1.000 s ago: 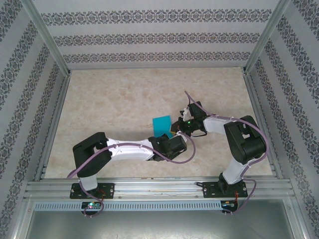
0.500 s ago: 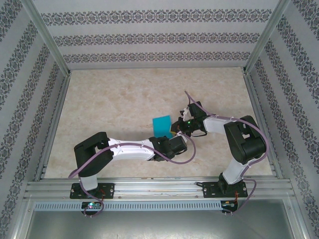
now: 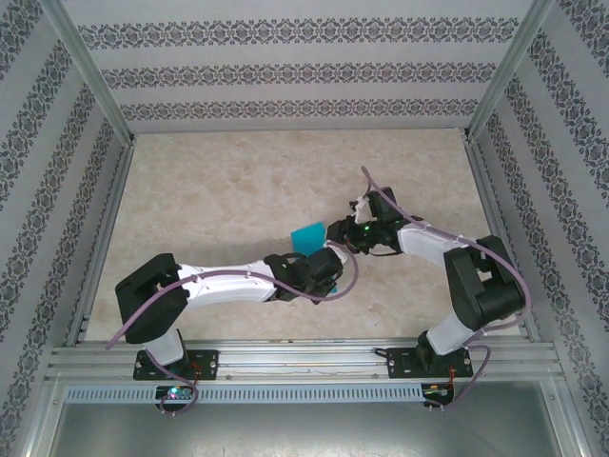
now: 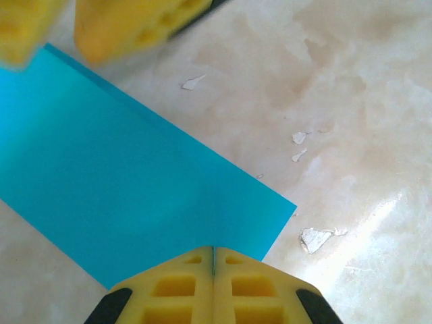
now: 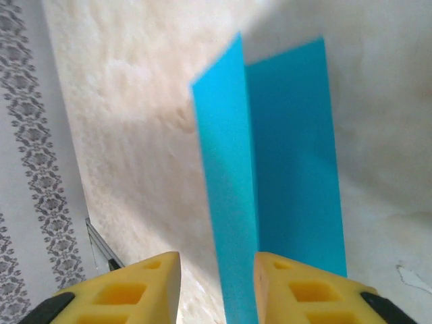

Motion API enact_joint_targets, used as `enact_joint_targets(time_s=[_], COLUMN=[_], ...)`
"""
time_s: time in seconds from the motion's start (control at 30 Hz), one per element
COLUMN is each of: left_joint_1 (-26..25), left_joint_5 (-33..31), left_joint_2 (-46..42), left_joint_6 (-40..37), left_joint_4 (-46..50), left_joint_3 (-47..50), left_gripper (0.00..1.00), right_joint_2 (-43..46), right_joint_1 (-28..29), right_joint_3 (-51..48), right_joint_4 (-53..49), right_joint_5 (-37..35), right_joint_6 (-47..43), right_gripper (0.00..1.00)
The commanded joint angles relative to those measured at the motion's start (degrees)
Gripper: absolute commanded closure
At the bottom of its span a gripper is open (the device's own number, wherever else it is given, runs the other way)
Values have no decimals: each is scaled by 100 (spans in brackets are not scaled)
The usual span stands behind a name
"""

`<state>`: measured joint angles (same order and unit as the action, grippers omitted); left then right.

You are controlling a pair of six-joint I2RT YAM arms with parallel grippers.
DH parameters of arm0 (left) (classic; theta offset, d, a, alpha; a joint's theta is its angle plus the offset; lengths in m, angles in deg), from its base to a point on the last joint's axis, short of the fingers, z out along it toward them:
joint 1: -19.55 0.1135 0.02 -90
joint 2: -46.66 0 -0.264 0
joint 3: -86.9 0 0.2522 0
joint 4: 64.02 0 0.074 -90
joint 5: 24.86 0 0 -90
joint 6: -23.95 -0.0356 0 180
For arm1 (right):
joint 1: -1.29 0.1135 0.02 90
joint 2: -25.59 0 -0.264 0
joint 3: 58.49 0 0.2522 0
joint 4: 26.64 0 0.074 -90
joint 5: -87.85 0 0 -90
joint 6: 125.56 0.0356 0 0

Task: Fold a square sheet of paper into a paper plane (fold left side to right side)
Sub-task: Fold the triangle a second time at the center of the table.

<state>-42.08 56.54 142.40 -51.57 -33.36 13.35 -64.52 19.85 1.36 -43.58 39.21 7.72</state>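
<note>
The left gripper (image 4: 213, 255) has its yellow fingers pressed flat together on the near edge of the square sheet of paper (image 4: 128, 175), and its elbow sits further left over the table (image 3: 219, 181) than a second ago. The right gripper (image 5: 217, 263) now has its jaws parted, holding nothing, with a raised flap of the folded sheet standing loose between them. The sheet stays at mid-table between the two grippers.
</note>
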Motion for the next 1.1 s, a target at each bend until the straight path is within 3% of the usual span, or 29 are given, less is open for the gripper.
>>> enact_joint_targets(time_s=[0.0, 0.13, 0.3, 0.47, 0.7, 1.07], left_joint_1=[327, 801, 1217, 1466, 1601, 1693], left_joint_5=[841, 1938, 2613, 2896, 3058, 3126], left_joint_2=[-285, -455, -487, -451, -395, -275], left_joint_6=[575, 1078, 1686, 1991, 2208, 2147], left_joint_4=[-382, -965, -1503, -1642, -1844, -1595], left_joint_3=[265, 631, 987, 1152, 1299, 1282], left_gripper=[100, 100, 100, 100, 100, 100], right_joint_2=[428, 850, 1361, 1550, 1217, 566], right_joint_1=[-213, -345, -280, 215, 1065, 1488], right_joint_3=[-252, -664, -1274, -1691, -1892, -1921], right_joint_4=[8, 4, 163, 315, 679, 787], right_joint_5=[-206, -216, -215, -374, -840, -923], right_joint_6=[-266, -423, -401, -284, 59, 216], right_gripper=[60, 60, 81, 99, 100, 100])
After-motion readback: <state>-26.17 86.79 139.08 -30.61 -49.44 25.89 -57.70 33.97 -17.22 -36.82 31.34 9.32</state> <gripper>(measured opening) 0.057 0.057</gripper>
